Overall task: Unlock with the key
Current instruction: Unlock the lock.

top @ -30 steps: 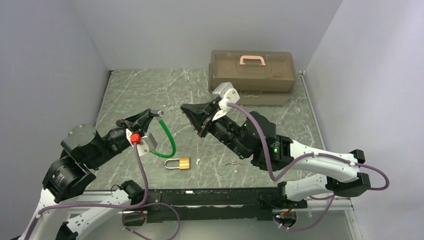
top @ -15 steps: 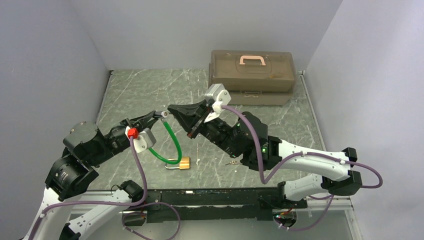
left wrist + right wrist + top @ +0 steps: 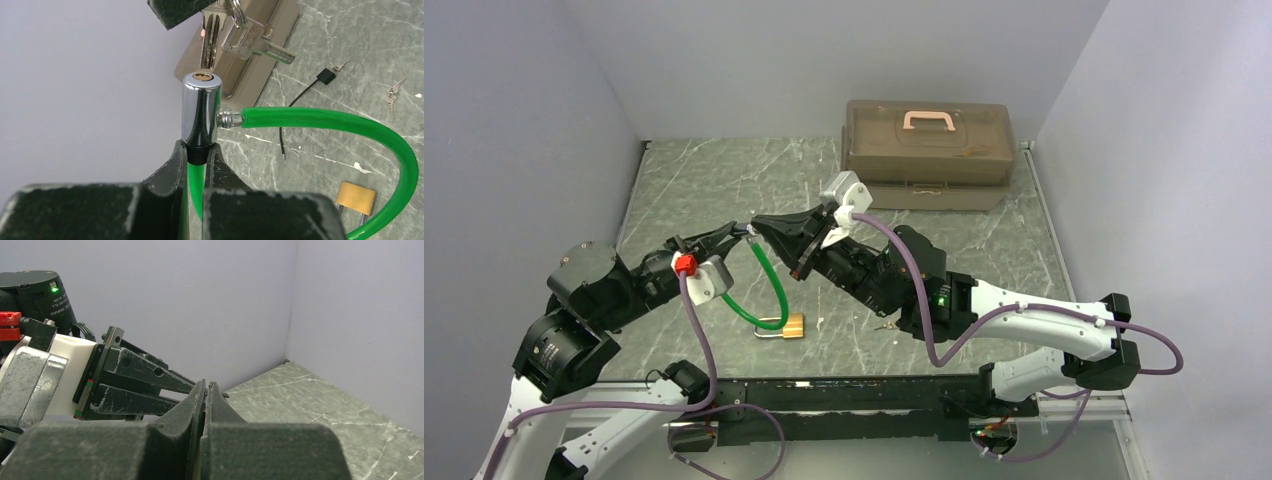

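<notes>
My left gripper (image 3: 740, 233) (image 3: 200, 148) is shut on the neck of a green cable lock (image 3: 770, 276), with its chrome cylinder (image 3: 201, 107) level and its brass keyhole facing right. My right gripper (image 3: 760, 222) (image 3: 206, 385) is shut on the key (image 3: 210, 42), a silver key with a second one hanging from its ring. The blade points left, its tip just to the right of the keyhole and apart from it. In the right wrist view the key is hidden between the closed jaws.
A brass padlock (image 3: 792, 326) (image 3: 355, 197) lies on the green marble table near the cable's loop. Another tiny bunch of keys (image 3: 886, 326) (image 3: 392, 94) lies to its right. A brown toolbox (image 3: 929, 150) stands at the back. A thin black lead (image 3: 320, 82) lies on the table.
My right gripper has moved left with the key until it is at the right end of the cylinder. My left gripper has shifted the cylinder slightly right towards it, dragging the green loop onto the padlock.
</notes>
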Controlling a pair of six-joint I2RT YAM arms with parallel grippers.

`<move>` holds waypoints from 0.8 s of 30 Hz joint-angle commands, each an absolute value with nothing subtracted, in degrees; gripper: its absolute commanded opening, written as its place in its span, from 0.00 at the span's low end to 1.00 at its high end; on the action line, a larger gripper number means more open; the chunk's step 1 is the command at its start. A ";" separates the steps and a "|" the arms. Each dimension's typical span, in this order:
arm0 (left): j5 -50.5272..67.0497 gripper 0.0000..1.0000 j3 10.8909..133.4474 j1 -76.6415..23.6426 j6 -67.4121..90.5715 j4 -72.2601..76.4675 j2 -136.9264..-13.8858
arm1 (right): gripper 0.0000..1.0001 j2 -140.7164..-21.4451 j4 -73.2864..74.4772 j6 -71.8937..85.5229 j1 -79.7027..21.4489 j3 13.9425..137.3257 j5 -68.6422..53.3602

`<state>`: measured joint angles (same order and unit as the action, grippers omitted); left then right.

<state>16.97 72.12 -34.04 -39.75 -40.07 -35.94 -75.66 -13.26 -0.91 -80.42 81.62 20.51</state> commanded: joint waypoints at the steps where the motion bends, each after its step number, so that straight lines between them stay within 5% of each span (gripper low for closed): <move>1: 18.74 0.00 74.99 -33.34 -38.74 -35.47 -35.82 | 0.00 -74.95 -15.03 -0.09 -80.49 81.58 21.64; 24: 19.78 0.00 76.56 -32.59 -39.39 -36.32 -35.58 | 0.00 -75.41 -16.14 5.08 -79.59 80.99 26.21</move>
